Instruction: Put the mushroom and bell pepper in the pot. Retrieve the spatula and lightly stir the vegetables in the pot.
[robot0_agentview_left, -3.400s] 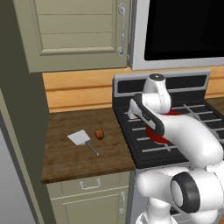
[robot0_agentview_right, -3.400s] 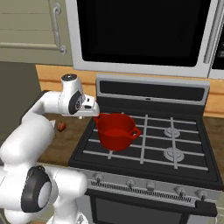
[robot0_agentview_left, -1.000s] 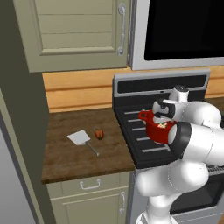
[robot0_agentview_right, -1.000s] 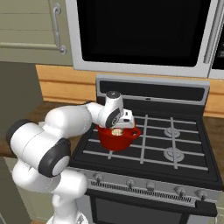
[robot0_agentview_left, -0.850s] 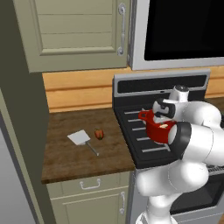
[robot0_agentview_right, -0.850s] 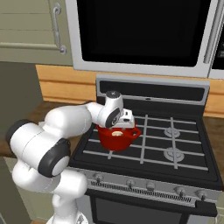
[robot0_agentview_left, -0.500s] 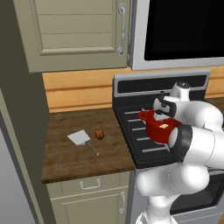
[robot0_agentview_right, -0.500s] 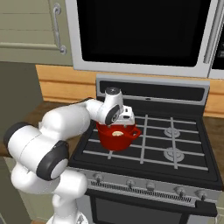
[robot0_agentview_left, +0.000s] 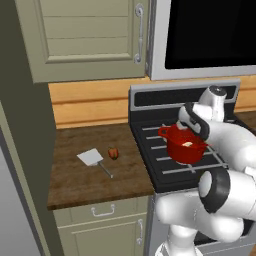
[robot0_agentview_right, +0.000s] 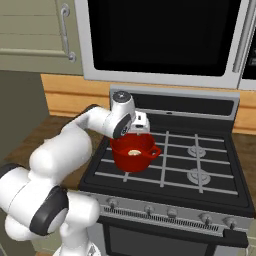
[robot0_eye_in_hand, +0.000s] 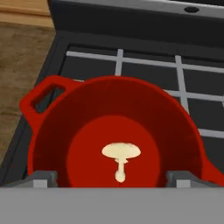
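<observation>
1. Glossy red round pot (robot0_agentview_left: 187, 145) with loop handles, on the black stove's (robot0_agentview_left: 150, 165) front left grate
2. Pale cream mushroom (robot0_eye_in_hand: 120, 157), lying on the pot floor
3. Two-finger gripper (robot0_eye_in_hand: 111, 177), jaws spread wide and empty, above the pot
4. Small dark red bell pepper (robot0_agentview_left: 114, 153) on the wooden counter (robot0_agentview_left: 75, 180), just beside the white-bladed spatula (robot0_agentview_left: 95, 161)

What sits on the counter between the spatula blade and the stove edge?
In the left base view, the bell pepper sits just right of the spatula blade; from there to the stove edge the wooden counter is bare.
</observation>
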